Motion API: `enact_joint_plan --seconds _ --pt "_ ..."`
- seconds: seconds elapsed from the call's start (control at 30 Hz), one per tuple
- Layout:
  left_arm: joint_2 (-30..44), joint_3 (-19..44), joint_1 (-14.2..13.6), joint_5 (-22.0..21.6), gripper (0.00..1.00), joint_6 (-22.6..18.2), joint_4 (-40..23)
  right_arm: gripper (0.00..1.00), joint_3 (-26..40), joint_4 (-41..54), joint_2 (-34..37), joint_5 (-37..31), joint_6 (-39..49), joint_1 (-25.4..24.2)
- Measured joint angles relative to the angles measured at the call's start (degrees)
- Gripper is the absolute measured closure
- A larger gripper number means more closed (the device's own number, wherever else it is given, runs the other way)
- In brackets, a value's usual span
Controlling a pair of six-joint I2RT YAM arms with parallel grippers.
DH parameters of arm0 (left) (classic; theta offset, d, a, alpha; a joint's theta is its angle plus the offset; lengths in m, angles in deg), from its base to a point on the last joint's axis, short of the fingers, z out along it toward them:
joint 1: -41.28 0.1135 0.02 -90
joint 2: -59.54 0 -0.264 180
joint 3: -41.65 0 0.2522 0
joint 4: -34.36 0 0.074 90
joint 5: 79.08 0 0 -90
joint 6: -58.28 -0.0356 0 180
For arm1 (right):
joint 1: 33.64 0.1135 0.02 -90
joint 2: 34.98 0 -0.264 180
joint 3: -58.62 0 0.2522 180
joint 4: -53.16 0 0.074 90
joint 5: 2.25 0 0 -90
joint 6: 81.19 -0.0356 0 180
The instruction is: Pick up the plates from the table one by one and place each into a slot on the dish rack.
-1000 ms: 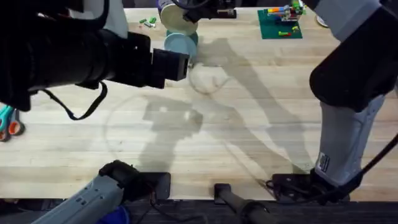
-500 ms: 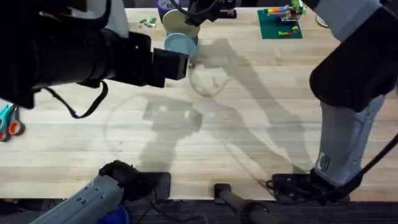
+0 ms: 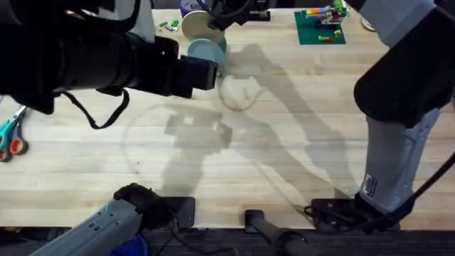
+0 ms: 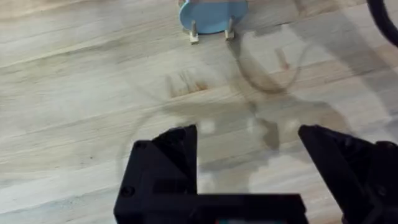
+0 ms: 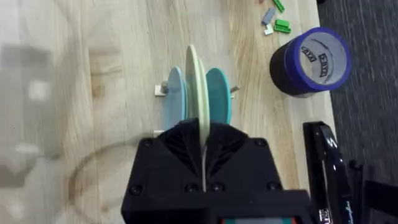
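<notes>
Right gripper (image 5: 202, 146), fingers pinched on rim of pale yellow-green plate (image 5: 194, 81), held upright between 2 blue plates (image 5: 217, 93) in dish rack (image 5: 163, 89) near counter (image 3: 298, 142) far edge. Left gripper (image 4: 249, 155) fingers wide, empty. Likely light, stiff, slick; edge grip advisable.

The overhead view looks down and forward over the table (image 3: 284, 156). Both wrist views look down from close above it, sharing the dish rack (image 4: 211, 31).

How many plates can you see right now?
3, all at the dish rack: two blue plates standing in slots, and a yellow-green plate between them, held by the right pincer. More may be hidden.
</notes>
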State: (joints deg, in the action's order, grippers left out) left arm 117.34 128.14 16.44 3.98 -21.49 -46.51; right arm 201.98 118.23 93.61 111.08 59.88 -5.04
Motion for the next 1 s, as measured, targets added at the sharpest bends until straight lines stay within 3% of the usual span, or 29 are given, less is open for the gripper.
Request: enact_joint_plan --seconds 0.4,1.0 --pt "0.0 0.0 0.0 0.0 0.008 0.0 0.0 0.973 0.0 -0.4 4.5 0.3 0.0 0.0" --pt "0.0 0.0 0.0 0.0 0.007 0.0 0.0 0.973 0.2 -2.4 4.6 0.3 -4.8 -0.3"
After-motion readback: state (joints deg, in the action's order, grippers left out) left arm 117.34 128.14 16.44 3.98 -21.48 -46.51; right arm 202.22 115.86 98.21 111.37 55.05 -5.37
